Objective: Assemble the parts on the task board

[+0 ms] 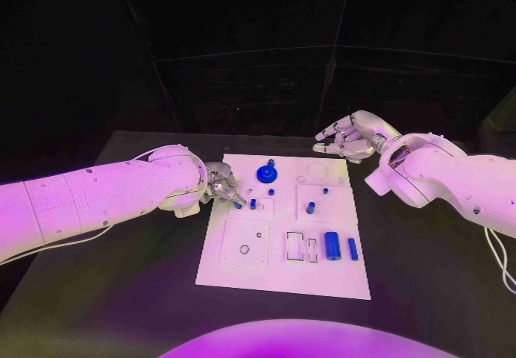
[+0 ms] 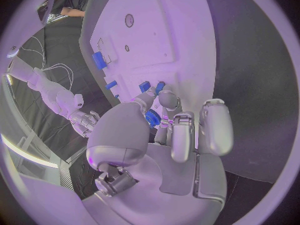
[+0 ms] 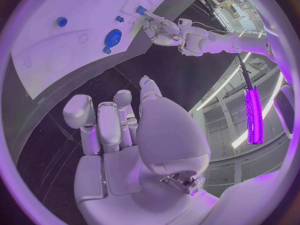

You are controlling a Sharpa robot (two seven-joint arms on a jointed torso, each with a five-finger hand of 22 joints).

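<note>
The white task board (image 1: pixel 285 276) lies in the middle of the black table. My left hand (image 1: pixel 223 185) hovers at the board's left edge and pinches a small blue part (image 2: pixel 152 119) between thumb and fingers. Just beyond its fingertips stand small blue pegs (image 1: pixel 253 203). A blue gear-like disc (image 1: pixel 267 174) sits near the far edge of the board (image 3: pixel 56 50), and a blue cylinder (image 1: pixel 332 245) and a blue bar (image 1: pixel 353 248) lie at its near right. My right hand (image 1: pixel 350 136) hangs past the far right corner, fingers loosely apart and holding nothing.
More blue pegs (image 1: pixel 311 208) stand in the board's right half. A square inset (image 1: pixel 246 242) and narrow rectangular slots (image 1: pixel 296 246) mark the near part of the board. Bare black table (image 1: pixel 430 261) stretches to both sides.
</note>
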